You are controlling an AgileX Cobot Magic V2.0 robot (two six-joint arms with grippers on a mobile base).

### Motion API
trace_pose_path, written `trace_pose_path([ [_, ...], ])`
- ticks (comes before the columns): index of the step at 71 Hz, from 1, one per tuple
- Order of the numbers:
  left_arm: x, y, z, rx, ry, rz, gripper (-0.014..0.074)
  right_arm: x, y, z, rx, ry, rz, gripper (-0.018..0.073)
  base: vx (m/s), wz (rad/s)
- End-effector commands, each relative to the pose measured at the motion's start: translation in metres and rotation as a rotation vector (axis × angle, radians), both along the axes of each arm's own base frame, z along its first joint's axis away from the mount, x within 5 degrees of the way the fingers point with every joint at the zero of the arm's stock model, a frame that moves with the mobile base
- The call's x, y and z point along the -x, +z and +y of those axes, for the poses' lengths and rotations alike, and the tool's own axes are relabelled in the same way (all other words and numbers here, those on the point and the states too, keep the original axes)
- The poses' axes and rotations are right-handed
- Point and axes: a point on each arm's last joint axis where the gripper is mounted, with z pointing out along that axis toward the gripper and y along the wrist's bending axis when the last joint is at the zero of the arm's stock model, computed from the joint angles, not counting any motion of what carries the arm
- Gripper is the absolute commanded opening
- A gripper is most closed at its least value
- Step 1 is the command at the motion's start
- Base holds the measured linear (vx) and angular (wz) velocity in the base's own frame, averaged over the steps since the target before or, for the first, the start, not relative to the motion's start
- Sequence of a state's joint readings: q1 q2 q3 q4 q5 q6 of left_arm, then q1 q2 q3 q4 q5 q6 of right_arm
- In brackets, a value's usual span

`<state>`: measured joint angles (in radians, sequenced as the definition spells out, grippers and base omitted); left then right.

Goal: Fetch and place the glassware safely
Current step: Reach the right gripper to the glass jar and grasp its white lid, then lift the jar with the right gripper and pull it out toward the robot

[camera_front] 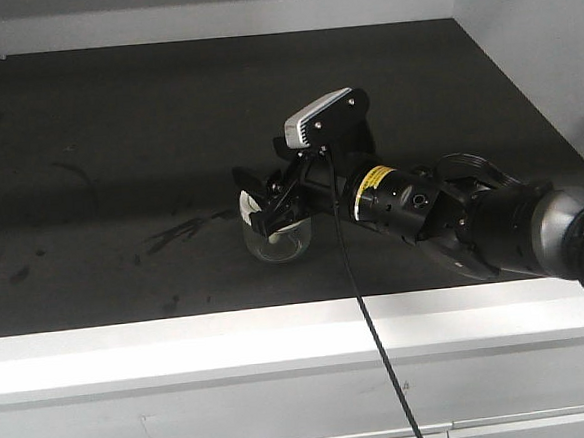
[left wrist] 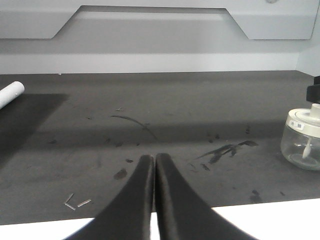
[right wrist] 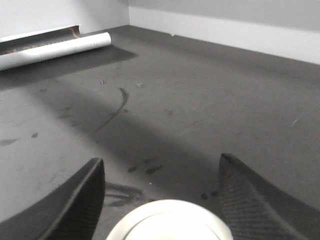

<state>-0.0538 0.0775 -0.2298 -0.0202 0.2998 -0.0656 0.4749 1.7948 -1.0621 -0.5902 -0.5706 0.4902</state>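
At the near middle of the worktop, right gripper [right wrist: 161,159]: jaws spread wide, one black finger either side of the small squat clear glass jar [left wrist: 301,145]; contact cannot be told. Jar upright, axis vertical, round cream-white lid [right wrist: 170,221] on top, knob uppermost, standing near the front edge. Left gripper [left wrist: 154,159]: fingers pressed together, well left of the jar. Dark grey matte worktop [camera_front: 116,141]: scuffed, streaked. White walls [camera_front: 540,41] behind and right; white tube [right wrist: 55,50] at far left.
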Motion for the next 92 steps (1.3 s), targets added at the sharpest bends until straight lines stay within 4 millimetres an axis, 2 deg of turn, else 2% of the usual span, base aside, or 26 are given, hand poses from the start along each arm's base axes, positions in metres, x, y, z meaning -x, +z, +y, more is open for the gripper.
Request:
trace_pose_path([
  [1,0.000,0.015,0.000,0.020,-0.004,-0.082,-0.0007,0.000,0.027,0.002,-0.088,0.026,-0.097,0.0475,0.00,0.00],
  [23,0.000,0.015,0.000,0.020,-0.004,-0.082,-0.0007,-0.014,0.001,0.003,-0.138,-0.039,-0.055,0.0473,0.00,0.00],
  [33,0.000,0.015,0.000,0.020,-0.004,-0.082,-0.0007,-0.014,-0.003,0.004,-0.123,-0.035,-0.048,0.0426,0.00,0.00],
  [49,0.000,0.015,0.000,0.020,-0.004,-0.082,-0.0007,-0.012,-0.010,0.007,-0.025,0.015,-0.045,0.0244,0.00,0.00],
  [66,0.000,0.015,0.000,0.020,-0.004,-0.082,-0.0007,-0.011,-0.018,0.005,0.033,0.009,0.019,-0.0015,0.00,0.00],
  [79,0.000,0.015,0.000,0.020,-0.004,-0.082,-0.0007,-0.009,-0.008,0.004,0.021,0.005,0.005,-0.0008,0.00,0.00],
  [92,0.000,0.015,0.000,0.020,-0.004,-0.082,-0.0007,-0.004,0.023,-0.007,-0.013,-0.015,-0.064,-0.0006,0.00,0.00],
])
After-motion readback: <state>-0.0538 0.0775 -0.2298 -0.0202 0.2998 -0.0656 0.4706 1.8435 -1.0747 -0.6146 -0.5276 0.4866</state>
